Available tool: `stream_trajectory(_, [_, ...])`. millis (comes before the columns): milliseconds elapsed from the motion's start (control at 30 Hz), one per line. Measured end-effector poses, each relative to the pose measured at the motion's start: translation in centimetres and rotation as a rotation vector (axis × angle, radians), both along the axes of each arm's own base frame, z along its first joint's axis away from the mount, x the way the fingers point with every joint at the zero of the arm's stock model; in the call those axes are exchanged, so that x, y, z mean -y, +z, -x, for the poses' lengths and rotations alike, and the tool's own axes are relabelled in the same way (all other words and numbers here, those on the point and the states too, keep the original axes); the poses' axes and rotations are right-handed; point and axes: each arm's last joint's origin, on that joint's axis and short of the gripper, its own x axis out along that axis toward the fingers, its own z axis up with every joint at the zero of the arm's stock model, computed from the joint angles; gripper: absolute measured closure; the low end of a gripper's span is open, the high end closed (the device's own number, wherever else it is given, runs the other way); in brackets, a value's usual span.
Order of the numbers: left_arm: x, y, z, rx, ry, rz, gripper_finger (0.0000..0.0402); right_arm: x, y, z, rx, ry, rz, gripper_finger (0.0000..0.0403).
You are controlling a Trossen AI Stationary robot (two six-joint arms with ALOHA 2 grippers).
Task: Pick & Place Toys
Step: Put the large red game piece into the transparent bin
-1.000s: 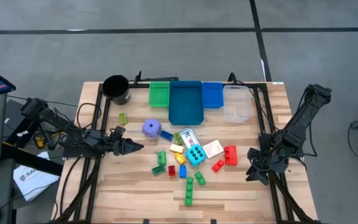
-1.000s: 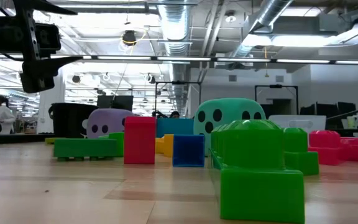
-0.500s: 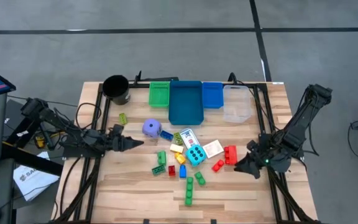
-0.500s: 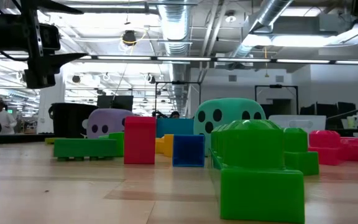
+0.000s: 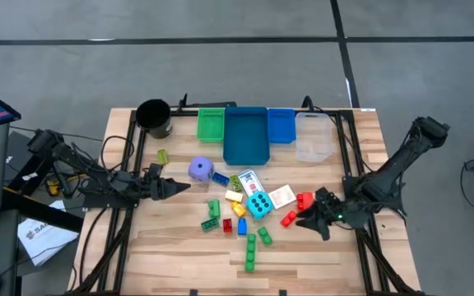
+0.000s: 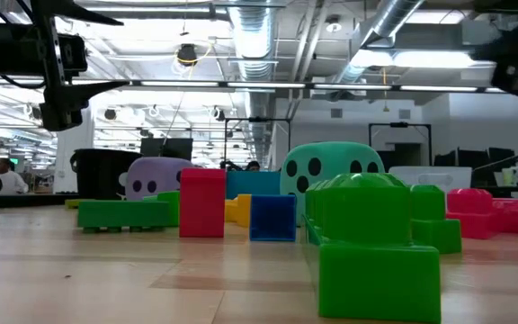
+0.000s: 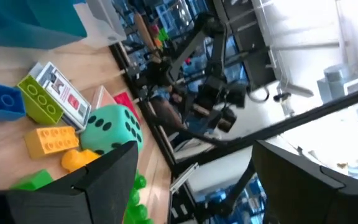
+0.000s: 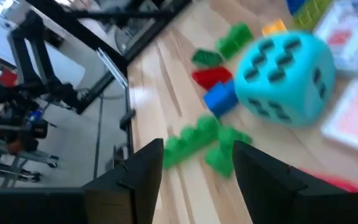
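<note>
The right gripper (image 5: 309,220) now sits over the table's right part, just beside the red bricks (image 5: 304,202), with a small red brick (image 5: 288,219) at its tip; a second ago it hung farther right, by the table's edge frame, and half a second ago it was partway in. Its fingers stand apart with nothing between them; in the right wrist view the two dark fingers (image 8: 143,171) frame green bricks (image 8: 201,138) ahead, with the cyan die (image 8: 286,76) beyond. In the low view a dark blur of this arm has come in at the upper right corner, where there was none before.

The left gripper (image 5: 174,188) hangs at the table's left side, pointing toward the purple die (image 5: 201,170), fingers wide apart and empty. It has barely shifted since the earlier frames.

The toys lie where they were, in a cluster at mid-table: the cyan die near the middle, playing cards (image 5: 248,181) just beside it, a yellow brick (image 5: 234,196) and a blue brick (image 5: 242,227) to its left, green bricks toward the near edge. None is in the blue bin (image 5: 245,140), the green bin (image 5: 211,125) or the clear bin (image 5: 313,138) at the far side. The black cup (image 5: 154,118) stands at the far left corner
</note>
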Motion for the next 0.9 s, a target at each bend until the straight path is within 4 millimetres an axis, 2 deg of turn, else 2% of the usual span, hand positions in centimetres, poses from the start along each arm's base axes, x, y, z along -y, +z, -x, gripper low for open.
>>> stream_trajectory(167, [0.5, 2.1, -1.1, 0.006, -0.006, -0.196, 0.0092, 1.4, 1.0, -2.5, 0.123, -0.040, -0.004, 0.0214])
stream_trajectory(367, [1.3, 5.4, -2.8, 0.009, 0.058, -0.588, 0.0092, 4.0, 3.3, -5.4, 0.182, -0.101, -0.007, 0.0214])
stream_trajectory(467, [1.6, 6.6, -3.7, -0.060, 0.099, -0.790, 0.0092, 5.3, 4.7, -6.7, 0.201, -0.131, -0.107, 0.0214])
stream_trajectory(667, [1.9, 8.9, -5.0, -0.308, 0.125, -1.144, 0.0092, 7.6, 7.7, -8.8, 0.245, -0.121, -0.271, 0.0214])
stream_trajectory(800, [1.6, 10.7, -5.5, -0.367, 0.124, -1.198, 0.0092, 8.3, 9.2, -10.0, 0.294, -0.120, -0.199, 0.0214])
stream_trajectory(900, [1.2, 12.5, -5.8, -0.314, 0.126, -1.171, 0.0092, 8.5, 9.9, -11.1, 0.326, -0.120, -0.139, 0.0214])
